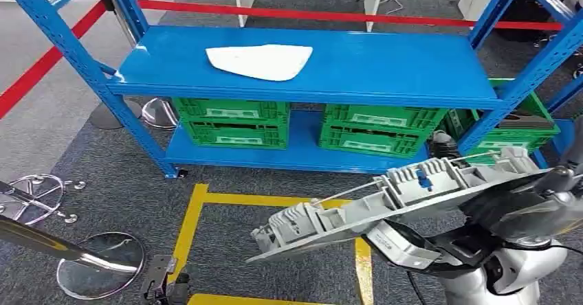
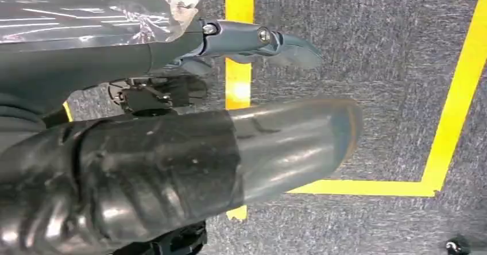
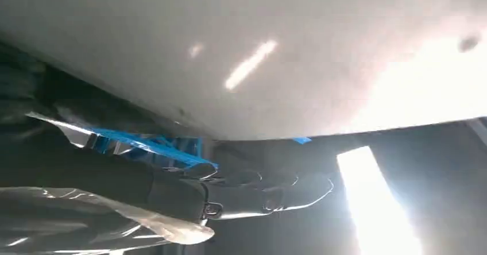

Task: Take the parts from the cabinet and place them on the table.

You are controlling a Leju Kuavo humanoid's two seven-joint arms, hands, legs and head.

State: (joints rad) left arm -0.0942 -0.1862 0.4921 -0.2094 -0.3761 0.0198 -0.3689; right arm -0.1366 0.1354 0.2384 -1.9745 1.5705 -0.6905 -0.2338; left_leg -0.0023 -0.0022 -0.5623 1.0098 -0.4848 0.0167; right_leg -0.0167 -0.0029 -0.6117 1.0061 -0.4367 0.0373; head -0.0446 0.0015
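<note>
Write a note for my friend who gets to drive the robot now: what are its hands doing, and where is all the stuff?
Right hand: holds the long grey ribbed plastic part from underneath, tilted, above the yellow-taped carpet.
Left hand: holds nothing, fingers extended, hanging over the carpet.
White flat curved part: lies on the top shelf of the blue metal rack.
Green plastic crates: sit on the lower shelf.
Done: one part picked up.
Left: put it on the table, probably fetch the white part.

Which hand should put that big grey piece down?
The right hand, probably. It sits under the grey part, which rests above the right arm in the head view. The left hand holds nothing, over carpet with yellow floor tape.
</note>
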